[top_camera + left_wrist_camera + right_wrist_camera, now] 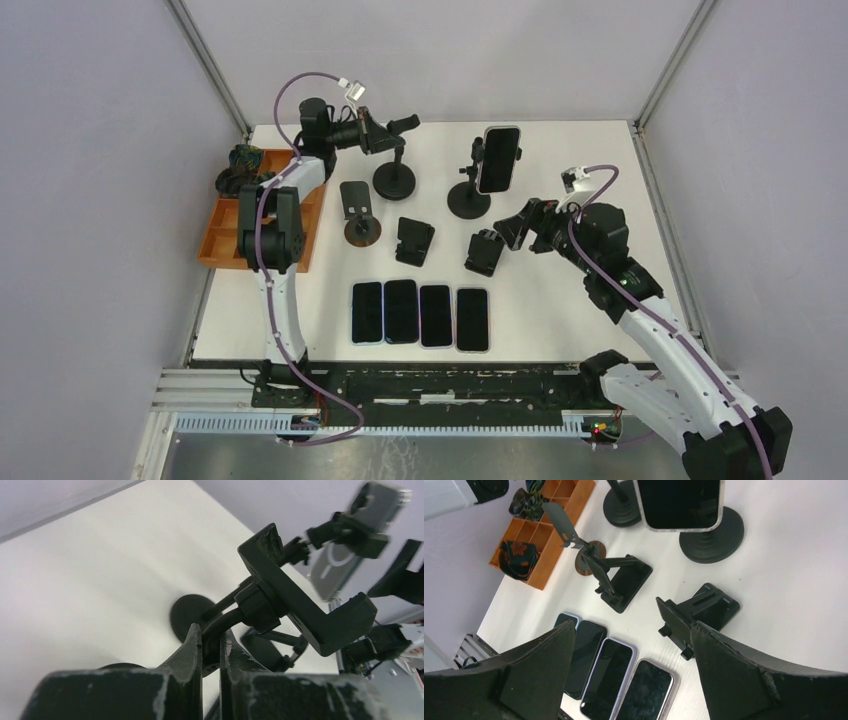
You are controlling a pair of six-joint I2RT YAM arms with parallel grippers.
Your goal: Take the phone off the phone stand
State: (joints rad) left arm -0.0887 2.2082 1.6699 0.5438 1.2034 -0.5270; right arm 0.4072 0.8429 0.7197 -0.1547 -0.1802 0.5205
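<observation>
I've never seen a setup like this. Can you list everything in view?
mounted phone: one, dark screen, pale case, upright in the rear right stand
tall stand: one, black, round base, holds that phone
empty clamp stand: one, black, round base, rear centre
folding stands: two, black, mid-table
disc-base stand: one, black, brownish base, left of the folding stands
flat phones: four, dark screens, a row near the front edge
tray: one, orange, left edge
dark bundles: in the tray's compartments
table: white
left gripper: black, shut beside the empty clamp stand
right gripper: black, open, holding nothing
</observation>
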